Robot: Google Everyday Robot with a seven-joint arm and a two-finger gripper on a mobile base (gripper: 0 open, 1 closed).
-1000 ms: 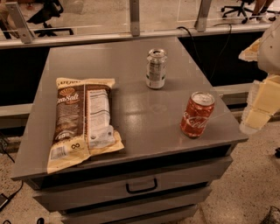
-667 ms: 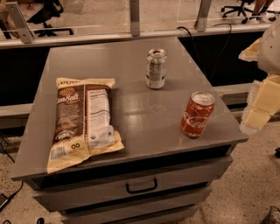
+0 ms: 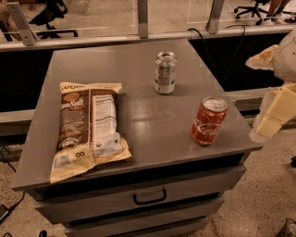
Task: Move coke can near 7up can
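The red coke can (image 3: 209,121) stands upright near the front right corner of the grey cabinet top (image 3: 106,65). The silvery-grey 7up can (image 3: 165,72) stands upright farther back, near the middle of the top, well apart from the coke can. My gripper (image 3: 269,121) is the cream-coloured piece at the right edge of the view. It is beyond the cabinet's right side, to the right of the coke can and not touching it.
A brown and white chip bag (image 3: 88,127) lies flat on the left half of the top. The cabinet has drawers with a dark handle (image 3: 149,198) below the front edge. A railing (image 3: 143,18) and office chairs (image 3: 252,9) stand behind.
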